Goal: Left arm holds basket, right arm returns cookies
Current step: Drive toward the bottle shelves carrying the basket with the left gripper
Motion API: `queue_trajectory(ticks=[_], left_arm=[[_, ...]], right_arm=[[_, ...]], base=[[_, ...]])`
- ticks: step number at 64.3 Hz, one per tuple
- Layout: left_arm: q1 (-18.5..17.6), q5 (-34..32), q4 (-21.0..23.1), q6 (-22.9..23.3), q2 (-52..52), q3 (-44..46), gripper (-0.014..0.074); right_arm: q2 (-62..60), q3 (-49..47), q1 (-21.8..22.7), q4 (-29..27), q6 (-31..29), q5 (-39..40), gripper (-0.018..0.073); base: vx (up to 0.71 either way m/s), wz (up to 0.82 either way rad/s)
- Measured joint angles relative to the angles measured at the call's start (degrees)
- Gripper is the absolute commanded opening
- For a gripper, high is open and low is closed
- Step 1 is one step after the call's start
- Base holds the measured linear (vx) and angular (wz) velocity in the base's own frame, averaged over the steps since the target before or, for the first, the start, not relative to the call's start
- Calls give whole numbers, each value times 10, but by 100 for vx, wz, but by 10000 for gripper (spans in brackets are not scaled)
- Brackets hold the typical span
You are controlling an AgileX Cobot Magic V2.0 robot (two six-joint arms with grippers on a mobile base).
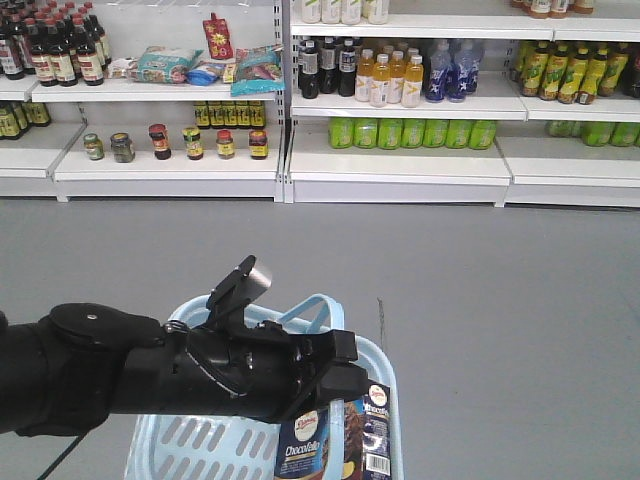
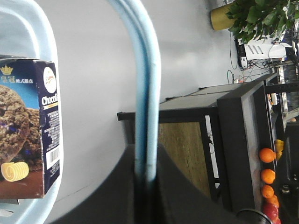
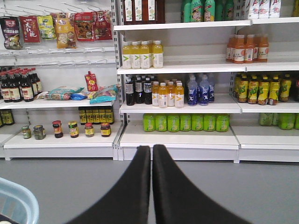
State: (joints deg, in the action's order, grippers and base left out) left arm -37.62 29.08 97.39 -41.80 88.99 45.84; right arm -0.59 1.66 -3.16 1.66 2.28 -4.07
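Observation:
The light blue basket (image 1: 190, 440) hangs at the bottom of the front view, its loop handle (image 2: 145, 84) clamped between the jaws of my left gripper (image 2: 146, 156). My bulky black left arm (image 1: 130, 375) reaches across from the left, and the left gripper (image 1: 335, 362) sits over the basket's top. The cookies (image 1: 335, 445), a navy and brown box, stand upright inside the basket at its right end; the left wrist view shows the cookies (image 2: 28, 126) against the basket rim (image 2: 46, 46). My right gripper (image 3: 151, 148) is shut on nothing, held over the grey floor and facing the shelves. A basket corner (image 3: 18, 200) shows at lower left.
White store shelves (image 1: 400, 165) run along the far side with drink bottles (image 3: 168, 95), green cans (image 3: 187, 122), jars (image 1: 190, 143) and snack packs (image 1: 165, 65). Grey floor lies between me and them. To the side stand a black counter (image 2: 233, 121), oranges (image 2: 267, 165) and a plant (image 2: 266, 16).

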Motion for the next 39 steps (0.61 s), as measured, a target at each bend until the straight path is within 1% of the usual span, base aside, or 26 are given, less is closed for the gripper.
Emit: queue_trajectory(ticks=[18, 39], left_arm=[[0, 0, 0, 0, 0, 0, -8], [0, 0, 0, 0, 0, 0, -8]], right_arm=[[0, 0, 0, 0, 0, 0, -8], [0, 0, 0, 0, 0, 0, -8]], base=[[33, -4], [32, 2]])
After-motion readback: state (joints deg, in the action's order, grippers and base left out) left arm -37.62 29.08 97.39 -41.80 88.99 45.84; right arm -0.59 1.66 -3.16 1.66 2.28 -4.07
